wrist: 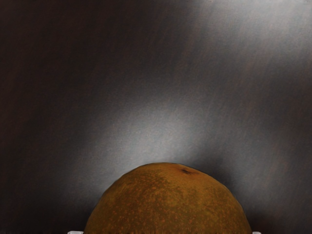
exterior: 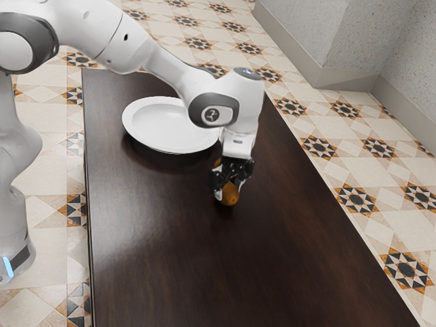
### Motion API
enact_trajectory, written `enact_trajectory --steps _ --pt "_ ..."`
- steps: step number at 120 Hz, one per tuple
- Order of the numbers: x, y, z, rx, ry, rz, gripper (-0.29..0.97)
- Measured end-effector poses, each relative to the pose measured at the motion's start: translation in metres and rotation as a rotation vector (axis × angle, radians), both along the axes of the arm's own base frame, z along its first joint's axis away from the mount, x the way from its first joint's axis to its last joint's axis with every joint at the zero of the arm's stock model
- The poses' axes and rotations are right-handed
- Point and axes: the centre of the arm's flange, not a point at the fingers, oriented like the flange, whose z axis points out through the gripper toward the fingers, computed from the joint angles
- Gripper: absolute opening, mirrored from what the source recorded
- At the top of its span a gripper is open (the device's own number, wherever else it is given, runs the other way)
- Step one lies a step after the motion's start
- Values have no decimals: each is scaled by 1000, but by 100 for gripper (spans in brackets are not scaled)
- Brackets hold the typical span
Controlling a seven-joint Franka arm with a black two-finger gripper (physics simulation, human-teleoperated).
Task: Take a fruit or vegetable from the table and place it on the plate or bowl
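Brown fruit [exterior: 230, 197] just under end effector [exterior: 229, 184], white plate [exterior: 153, 122] nearby

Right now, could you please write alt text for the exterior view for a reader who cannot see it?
A white robot arm reaches in from the exterior view's upper left, its black tool down over a round brown fruit on a dark wooden table. A white plate sits on the table behind the fruit, toward the exterior view's left.

fruit [wrist: 168, 204]: russet-brown (finely speckled) | plate [exterior: 163, 126]: white | table [exterior: 170, 259]: dark wood-grain | floor [exterior: 371, 153]: cream, star-patterned | tool [exterior: 229, 184]: black
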Motion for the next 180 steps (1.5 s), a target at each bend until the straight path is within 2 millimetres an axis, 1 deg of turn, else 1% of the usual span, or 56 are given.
enact_trajectory --steps 5,17,31,35,40,46,56,61,65,72,79,85,97,111,129,133,139,147,154,162,172,175,180 --pt "1 4 1 -9 -7 15 18" --pt "3 10 6 -29 -28 42 22" --pt "1 9 36 -65 -88 46 22" --pt "0 14 43 -75 -102 55 21" --pt "-1 30 51 -84 -119 85 21" --pt "-2 59 57 -88 -133 140 22" --pt "-6 108 59 -87 -143 234 22" --pt "-9 129 60 -87 -147 275 21" --pt "-12 142 62 -87 -151 299 21" --pt "-21 168 66 -90 -159 347 21" --pt "-31 197 68 -90 -165 404 21" --pt "-39 218 71 -90 -172 443 22" --pt "-49 242 72 -88 -175 489 22" --pt "-63 273 67 -82 -168 551 22" --pt "-74 298 62 -75 -159 598 22" --pt "-76 302 61 -74 -157 605 23" --pt "-76 301 60 -75 -150 601 37" --pt "-75 298 59 -81 -141 591 48" --pt "-75 297 58 -84 -135 585 55" --pt "-75 295 59 -88 -133 578 60" --pt "-63 272 68 -96 -146 527 64" --pt "-56 259 75 -114 -160 511 64" --pt "-39 230 97 -148 -202 469 65"
